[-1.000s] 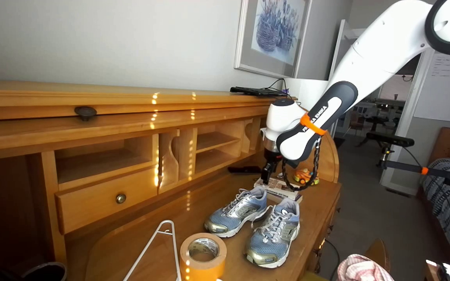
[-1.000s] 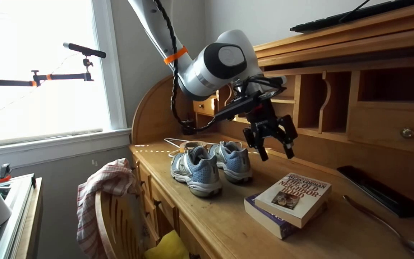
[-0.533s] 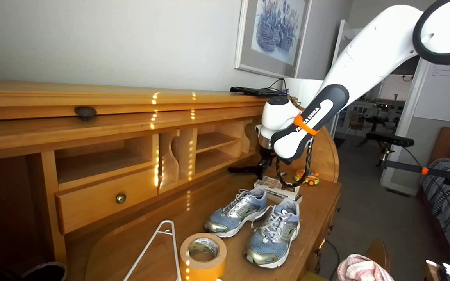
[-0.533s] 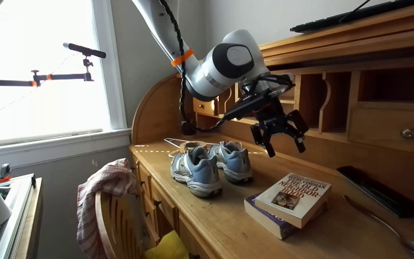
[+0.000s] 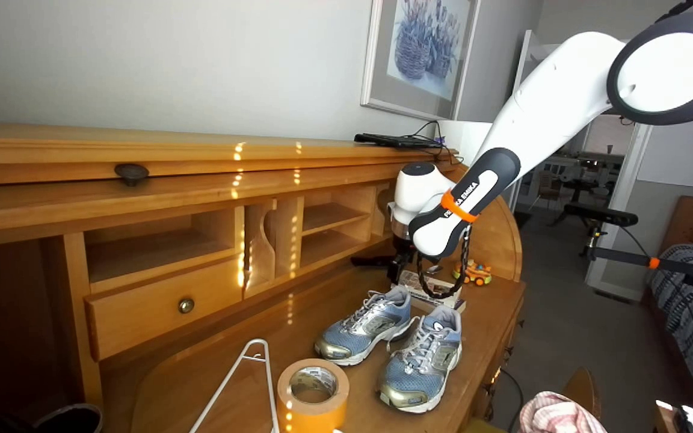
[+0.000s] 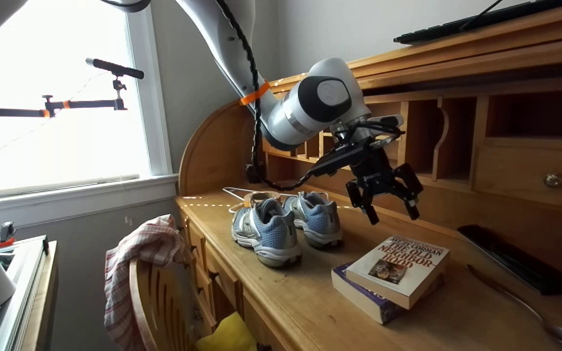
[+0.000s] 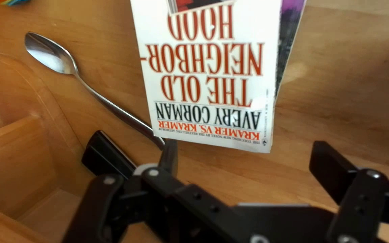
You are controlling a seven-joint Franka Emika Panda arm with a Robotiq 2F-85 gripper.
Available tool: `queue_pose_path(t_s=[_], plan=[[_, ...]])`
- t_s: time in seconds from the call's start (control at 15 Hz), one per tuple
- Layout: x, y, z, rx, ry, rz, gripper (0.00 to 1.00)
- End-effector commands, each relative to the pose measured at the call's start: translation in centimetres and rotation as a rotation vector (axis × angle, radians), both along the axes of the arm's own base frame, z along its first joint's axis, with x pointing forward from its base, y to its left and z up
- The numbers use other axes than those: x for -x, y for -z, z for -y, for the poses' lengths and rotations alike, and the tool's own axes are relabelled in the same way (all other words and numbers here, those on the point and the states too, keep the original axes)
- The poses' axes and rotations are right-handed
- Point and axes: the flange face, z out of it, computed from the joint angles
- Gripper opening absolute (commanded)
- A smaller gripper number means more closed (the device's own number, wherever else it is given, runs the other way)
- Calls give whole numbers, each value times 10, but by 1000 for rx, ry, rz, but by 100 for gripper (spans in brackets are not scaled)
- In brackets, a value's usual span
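Over desk (image 6: 310, 287), just off author-name edge of top bk (image 6: 400, 268): gripper (image 6: 393, 217), tilted down, in mid-air. Fingers wide apart, near full spread by eye; nothing betw. them, no contact w/ any obj seen.

Δ vs. a sec ago: gripper has shifted sideways, away from shoes (image 6: 271, 234), twd top bk's side; rose a touch midway, then dipped. Spread now wider. Objs on desk: no mvmt seen. Implication (my read): top bk now prob. nearest obj to gripper, shoes less so; nothing gripped or displaced.

Posn: top bk flat, skewed atop purple bk (image 6: 361, 300); both betw. shoes and spoon (image 7: 54, 57). Wrist view: top bk's title upside down, author edge twd fingers; a fingertip shows just by its corner, overlapping spoon's handle end. Ht of fingertips over desk hard to judge there; an ext. view shows a clear gap.

Surroundings: black item (image 6: 515, 261) near back of desk, just beside spoon handle in wrist view; ID unclear. Tape (image 5: 322, 415) on far side of shoes from top bk. Toy (image 5: 473, 273), orange, past the bks near desk's curved end panel; only its edge shows in wrist view, top corner.
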Motion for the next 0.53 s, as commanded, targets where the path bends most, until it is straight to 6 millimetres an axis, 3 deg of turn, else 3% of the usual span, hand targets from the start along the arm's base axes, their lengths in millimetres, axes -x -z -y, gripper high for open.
queue_pose_path(t_s=[0.0,0.47], plan=[[-10,15,3,-20,-26,-8,100],[-17,26,-2,-87,-182,-43,100]])
